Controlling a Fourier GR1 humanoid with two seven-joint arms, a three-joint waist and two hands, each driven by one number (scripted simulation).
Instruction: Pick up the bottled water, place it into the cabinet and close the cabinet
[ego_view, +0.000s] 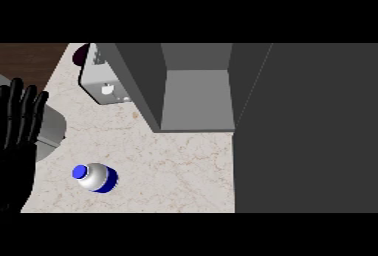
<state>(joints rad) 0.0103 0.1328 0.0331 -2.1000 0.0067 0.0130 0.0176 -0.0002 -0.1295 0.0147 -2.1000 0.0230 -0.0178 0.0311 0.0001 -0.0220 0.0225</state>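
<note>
On the marble counter (184, 160) the bottled water (96, 177) stands upright, apart from the open grey cabinet (196, 107), while the left hand (18, 130) rests at the left edge, fingers straight and released.

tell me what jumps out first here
The open grey cabinet fills the upper middle, with its dark door covering the right side. The blue-capped bottle stands alone on the counter at lower left. The left hand rests open at the left edge.
</note>
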